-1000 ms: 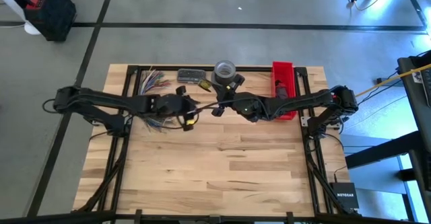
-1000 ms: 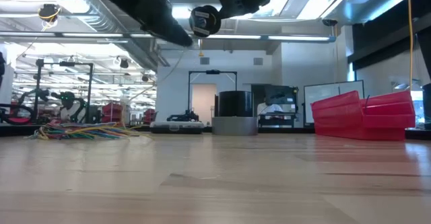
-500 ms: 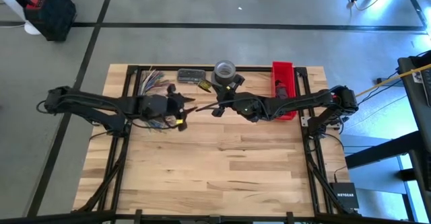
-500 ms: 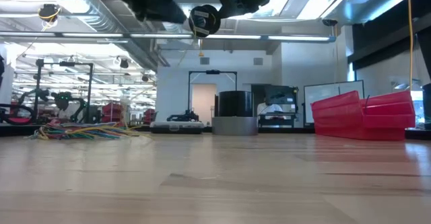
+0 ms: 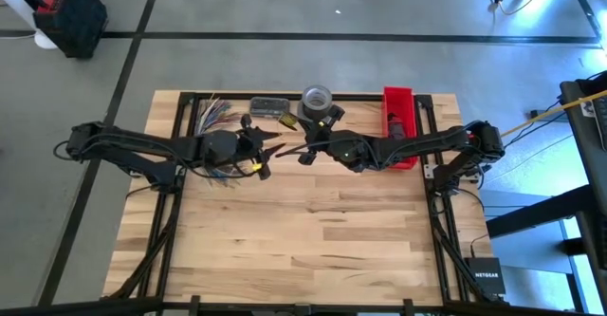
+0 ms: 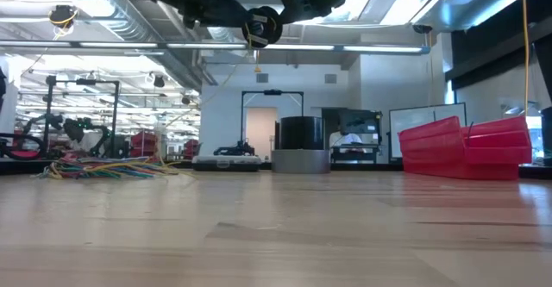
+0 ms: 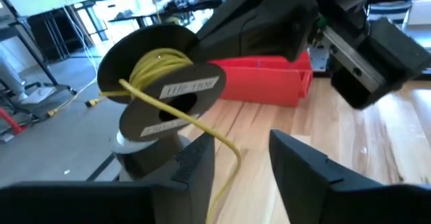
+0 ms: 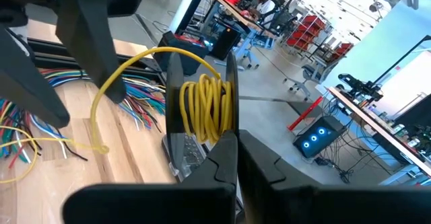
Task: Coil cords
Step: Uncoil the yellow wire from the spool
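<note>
A black spool (image 7: 168,89) wound with yellow cord (image 8: 205,109) hangs high above the table (image 5: 313,231), near its middle. My right gripper (image 8: 237,140) is shut on it. The cord's loose end (image 7: 225,167) droops from the spool and passes between the fingers of my open left gripper (image 7: 241,143), which faces the spool from the table's left side. Whether a finger touches the cord, I cannot tell. A tangle of multicoloured cords (image 5: 216,115) lies flat on the table at the far left, partly under my left arm. My right gripper pinches the rim of one flange (image 8: 234,109) of the spool between its two fingers. The fingers come about level from the table's right side. The spool is lifted clear of the table (image 6: 261,26), its flanges upright, and the loose cord hangs slack from it.
A grey tape roll (image 5: 316,99) and a flat dark box (image 5: 269,105) sit at the far edge. A red bin (image 5: 399,126) stands at the far right under my right arm. The near half of the table is bare wood.
My left gripper has risen a little and tipped up toward level, staying close to the spool. My right gripper and the spool have kept still.
</note>
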Controlling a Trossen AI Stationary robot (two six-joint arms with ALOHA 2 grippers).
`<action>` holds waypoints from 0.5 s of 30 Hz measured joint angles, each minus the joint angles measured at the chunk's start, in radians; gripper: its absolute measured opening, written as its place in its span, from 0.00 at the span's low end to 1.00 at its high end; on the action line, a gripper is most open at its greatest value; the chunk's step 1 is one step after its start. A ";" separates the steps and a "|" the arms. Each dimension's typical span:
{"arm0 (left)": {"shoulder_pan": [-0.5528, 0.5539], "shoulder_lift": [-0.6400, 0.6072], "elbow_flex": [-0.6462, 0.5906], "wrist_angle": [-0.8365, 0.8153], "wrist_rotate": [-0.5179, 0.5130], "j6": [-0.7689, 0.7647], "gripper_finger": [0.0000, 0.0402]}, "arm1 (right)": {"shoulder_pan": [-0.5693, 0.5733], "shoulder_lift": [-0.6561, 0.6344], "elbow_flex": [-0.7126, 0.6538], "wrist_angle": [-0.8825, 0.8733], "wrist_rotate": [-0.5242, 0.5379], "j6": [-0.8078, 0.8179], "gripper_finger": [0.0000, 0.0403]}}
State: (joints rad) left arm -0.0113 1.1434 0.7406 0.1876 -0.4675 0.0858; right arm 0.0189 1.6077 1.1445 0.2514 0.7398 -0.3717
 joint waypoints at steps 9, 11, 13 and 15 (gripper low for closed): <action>0.002 0.043 0.000 0.037 0.000 0.057 0.03 | 0.000 0.000 0.000 0.000 -0.002 0.000 0.01; -0.008 0.044 0.000 0.047 0.000 0.058 0.02 | 0.000 0.000 0.000 0.001 -0.021 0.000 0.01; -0.022 0.044 0.000 0.070 0.000 0.066 0.03 | 0.000 0.000 0.000 0.002 -0.045 0.000 0.01; -0.041 0.044 0.000 0.089 0.004 0.089 0.02 | -0.002 0.000 0.000 0.009 -0.078 0.000 0.01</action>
State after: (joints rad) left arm -0.0524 1.1873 0.7406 0.2769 -0.4634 0.1752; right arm 0.0174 1.6077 1.1443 0.2604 0.6618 -0.3717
